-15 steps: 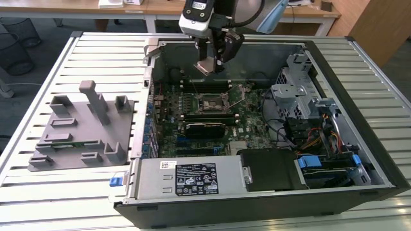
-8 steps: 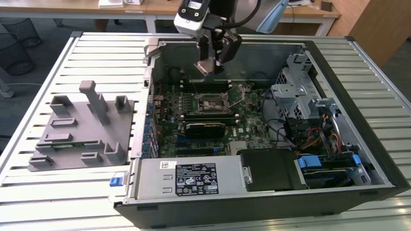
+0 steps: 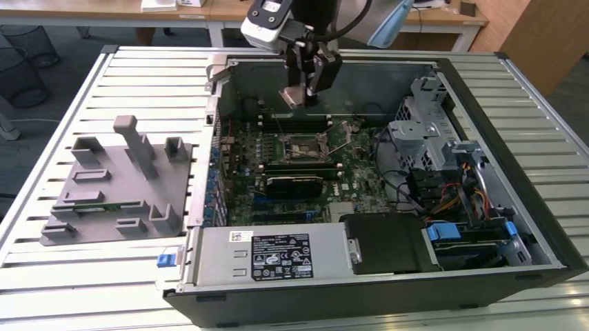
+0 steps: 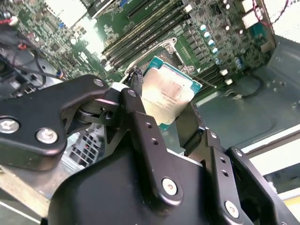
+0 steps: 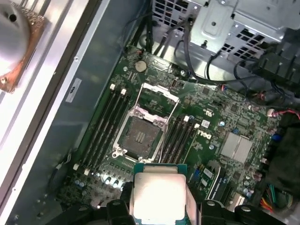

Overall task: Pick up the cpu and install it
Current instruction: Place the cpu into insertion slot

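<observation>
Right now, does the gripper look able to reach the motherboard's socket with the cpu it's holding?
Probably yes. The gripper, shut on the cpu, hangs over the motherboard. The socket has its load plate flipped open, and nothing lies between.

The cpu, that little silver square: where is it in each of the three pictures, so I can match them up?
Exterior view: the cpu hangs in the pincer, above the motherboard.
Second wrist view: the cpu sits between the black fingers, with the motherboard behind it.
First wrist view: the cpu is gripped, nearer the camera than the empty socket.
Shared landmark: the long memory slots.
</observation>
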### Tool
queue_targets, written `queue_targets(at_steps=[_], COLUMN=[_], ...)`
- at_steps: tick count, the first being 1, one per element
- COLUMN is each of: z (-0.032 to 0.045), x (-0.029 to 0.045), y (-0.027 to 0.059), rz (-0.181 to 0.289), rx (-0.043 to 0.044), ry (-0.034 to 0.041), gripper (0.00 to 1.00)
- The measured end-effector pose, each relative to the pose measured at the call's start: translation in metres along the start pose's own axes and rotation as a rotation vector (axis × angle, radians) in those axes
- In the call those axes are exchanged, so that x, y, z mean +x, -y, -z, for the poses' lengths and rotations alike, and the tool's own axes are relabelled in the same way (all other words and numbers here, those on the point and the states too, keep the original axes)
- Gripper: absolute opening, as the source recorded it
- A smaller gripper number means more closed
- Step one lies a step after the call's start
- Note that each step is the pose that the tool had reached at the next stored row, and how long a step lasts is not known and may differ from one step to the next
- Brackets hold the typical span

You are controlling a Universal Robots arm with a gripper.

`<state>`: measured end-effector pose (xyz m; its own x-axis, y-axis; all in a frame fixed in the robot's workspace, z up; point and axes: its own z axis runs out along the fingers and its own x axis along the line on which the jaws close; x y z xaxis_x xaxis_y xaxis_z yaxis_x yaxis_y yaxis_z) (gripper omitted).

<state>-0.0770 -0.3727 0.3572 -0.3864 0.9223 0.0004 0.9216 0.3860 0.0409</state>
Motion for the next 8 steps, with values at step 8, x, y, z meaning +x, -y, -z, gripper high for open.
queue_targets(at_steps=[8], z=[-0.0012], x=[0.0000], y=[0.0000], rz=[-0.138], rx=[0.0000], ry=[0.0057], gripper=[0.53])
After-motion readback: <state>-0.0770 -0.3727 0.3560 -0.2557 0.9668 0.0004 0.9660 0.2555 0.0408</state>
